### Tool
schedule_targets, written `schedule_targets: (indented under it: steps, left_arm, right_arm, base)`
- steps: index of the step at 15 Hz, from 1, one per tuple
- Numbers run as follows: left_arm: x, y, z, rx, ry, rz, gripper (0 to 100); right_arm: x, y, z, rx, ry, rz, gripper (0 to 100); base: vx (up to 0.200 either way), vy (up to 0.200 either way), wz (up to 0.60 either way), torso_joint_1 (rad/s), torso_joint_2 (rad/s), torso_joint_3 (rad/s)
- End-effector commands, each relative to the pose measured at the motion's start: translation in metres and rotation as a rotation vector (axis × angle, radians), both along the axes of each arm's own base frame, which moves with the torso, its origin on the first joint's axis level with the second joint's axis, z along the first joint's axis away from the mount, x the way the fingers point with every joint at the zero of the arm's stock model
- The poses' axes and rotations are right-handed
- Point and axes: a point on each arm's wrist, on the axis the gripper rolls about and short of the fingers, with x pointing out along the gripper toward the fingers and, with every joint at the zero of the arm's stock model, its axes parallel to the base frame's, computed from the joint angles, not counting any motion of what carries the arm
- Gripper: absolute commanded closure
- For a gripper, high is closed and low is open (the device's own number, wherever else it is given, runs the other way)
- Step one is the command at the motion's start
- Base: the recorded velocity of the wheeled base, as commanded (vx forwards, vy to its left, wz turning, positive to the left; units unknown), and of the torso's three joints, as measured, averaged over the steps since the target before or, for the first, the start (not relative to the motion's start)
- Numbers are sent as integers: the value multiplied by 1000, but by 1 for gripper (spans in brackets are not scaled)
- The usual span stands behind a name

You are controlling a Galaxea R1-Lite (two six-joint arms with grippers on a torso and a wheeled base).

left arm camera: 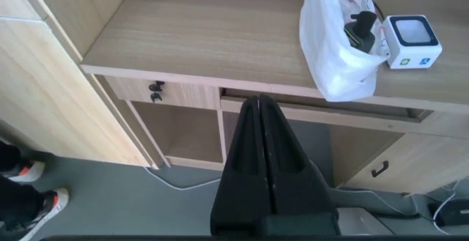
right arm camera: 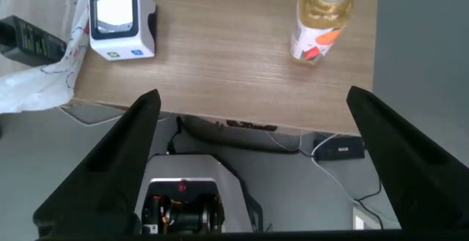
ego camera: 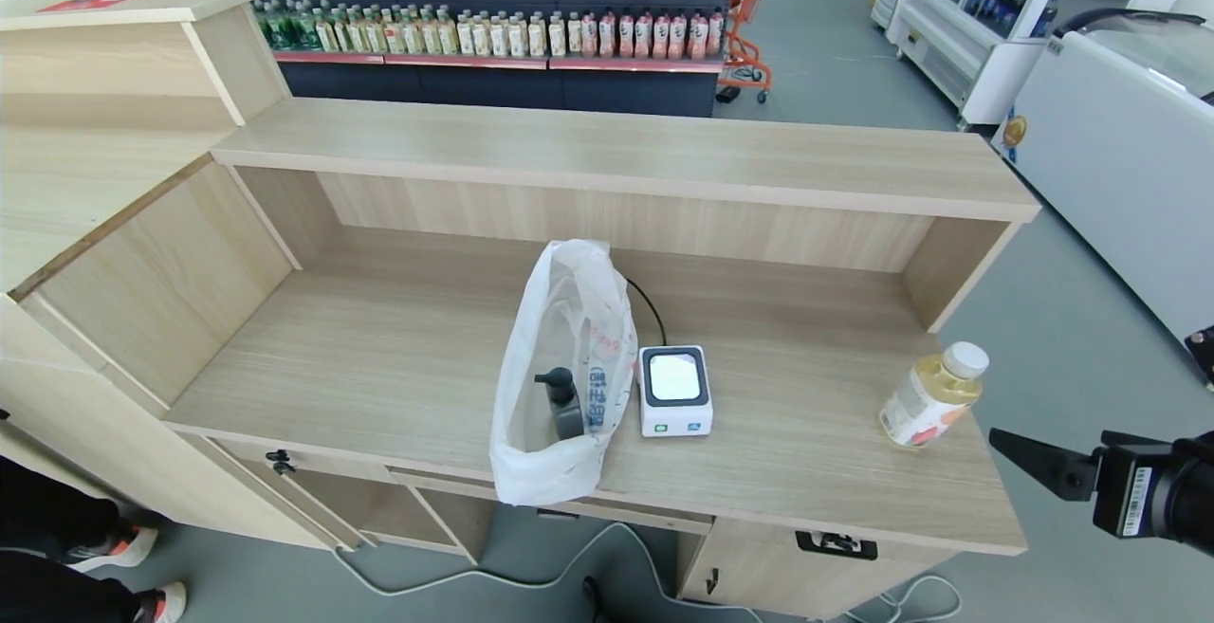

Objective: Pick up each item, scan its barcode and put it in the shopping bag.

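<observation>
Yellow-filled clear plastic bottle upright by wooden worktop's front-right corner; right gripper spread wide, left gripper pinched closed.

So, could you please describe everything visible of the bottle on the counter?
The bottle is clear plastic holding pale yellow liquid, with a white cap and a white label with an orange-red picture. It stands on its base near the right front corner of the counter, well apart from the scanner and the bag. Only the counter touches it; the open right gripper hangs off the counter's edge.
</observation>
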Motion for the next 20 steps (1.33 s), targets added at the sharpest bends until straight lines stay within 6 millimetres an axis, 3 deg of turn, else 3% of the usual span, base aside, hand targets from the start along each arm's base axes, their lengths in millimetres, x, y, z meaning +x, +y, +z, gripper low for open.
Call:
schedule_targets:
  steps: [1, 9, 13, 20]
  left_arm:
    - [0, 0, 0, 2, 0, -1, 100]
    - [0, 0, 0, 0, 0, -1, 100]
    - [0, 0, 0, 0, -2, -1, 100]
    - [0, 0, 0, -2, 0, -1, 100]
  right_arm:
    - [1, 0, -1, -1, 5, -1, 0]
    - [-1, -3, -14, -46, 57, -49, 0]
    - [-5, -4, -17, -48, 60, -49, 0]
    - [-6, -4, -20, -50, 74, -48, 0]
  base:
    - [0, 0, 0, 0, 0, 0]
    - [200, 0, 0, 4, 4, 3]
    - [0, 0, 0, 0, 0, 0]
    - [-171, 0, 0, -6, 0, 3]
